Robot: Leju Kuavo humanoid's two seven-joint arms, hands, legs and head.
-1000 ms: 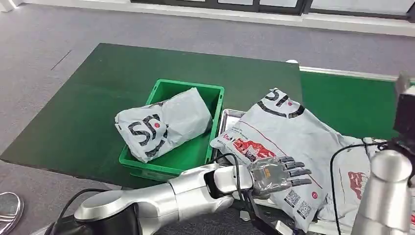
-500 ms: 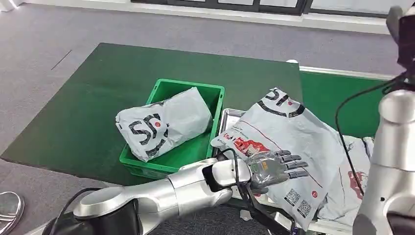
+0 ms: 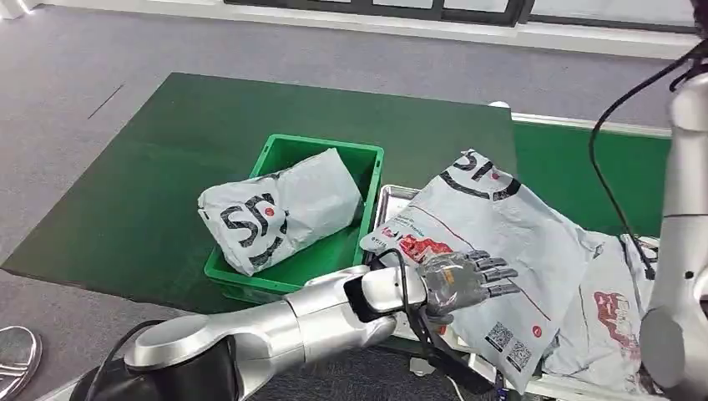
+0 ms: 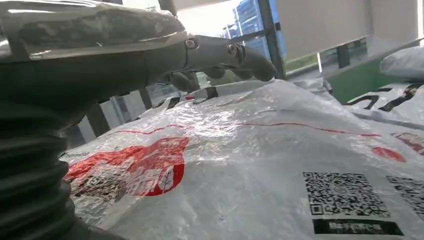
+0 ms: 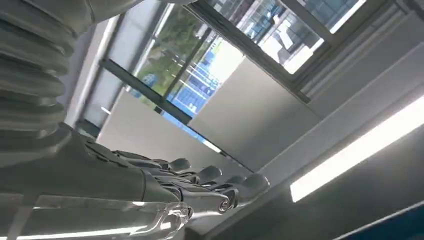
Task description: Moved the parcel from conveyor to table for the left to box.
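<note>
A large grey plastic parcel [image 3: 501,230] with red print and square codes lies on a metal tray [image 3: 389,197] to the right of the green box [image 3: 364,171]. My left hand [image 3: 463,280] hovers over the parcel's near edge, fingers stretched out and apart, holding nothing. The left wrist view shows the fingers [image 4: 220,52] just above the parcel's crinkled skin [image 4: 260,150]. A second grey parcel [image 3: 280,209] with black lettering lies in the green box. My right arm [image 3: 685,251] is lifted high at the right edge. Its hand [image 5: 200,187] points at the ceiling, fingers straight, nothing in it.
Another grey parcel [image 3: 614,313] lies to the right of the tray, partly under the large one. The green conveyor belt [image 3: 584,163] runs under it. The box stands on a dark green mat [image 3: 159,175] over grey carpet. A black cable [image 3: 614,192] hangs from my right arm.
My right arm has risen steadily, its wrist and hand leaving the top of the head view. My left hand has drifted slightly back and left over the large parcel.
</note>
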